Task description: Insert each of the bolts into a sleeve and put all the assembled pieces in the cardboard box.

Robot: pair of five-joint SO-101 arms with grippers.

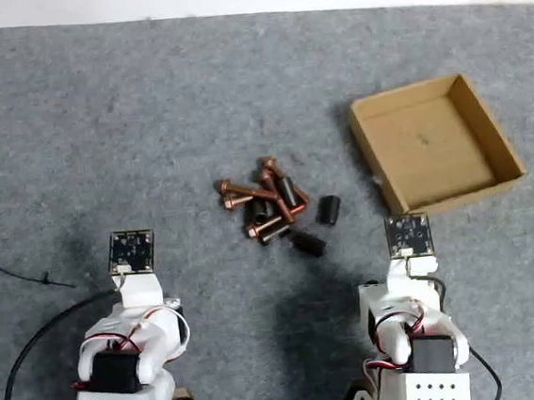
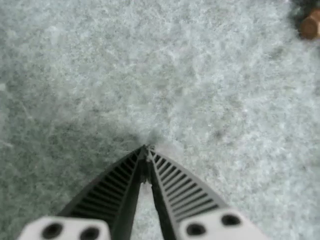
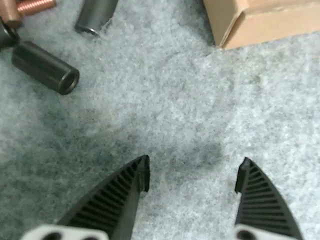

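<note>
Quick count from us: two arms, one cardboard box [image 1: 443,159] and one heap of parts, all on a grey carpet [image 1: 100,131].

In the heap we make out about five copper bolts [image 1: 244,194] and about five black sleeves [image 1: 290,191]. The pieces lie across each other, so we can't swear to either number. The heap sits mid-table, out past the gap between the two arms. Every piece we can see is on the carpet, outside the box. Two of the sleeves lie clear of the heap on the side towards the box, and the right wrist view shows them on their sides, at least one with an open bore showing. The box itself sits open-topped at the far right, just beyond the right arm.

The left gripper [image 2: 145,150] is clenched, its ribbed fingers meeting at the tips with nothing between them. It's over bare carpet, with one copper bolt at the edge of its view. The right gripper [image 3: 194,165] is spread wide and holds nothing, over the carpet between the loose sleeves and the box's near corner.

For writing, we only see a small dark mark on the box floor, too small to read.

Extras: one black cable tie [image 1: 28,277] on the carpet left of the left arm, and one black cable [image 1: 35,340] looping by that arm's base.
</note>
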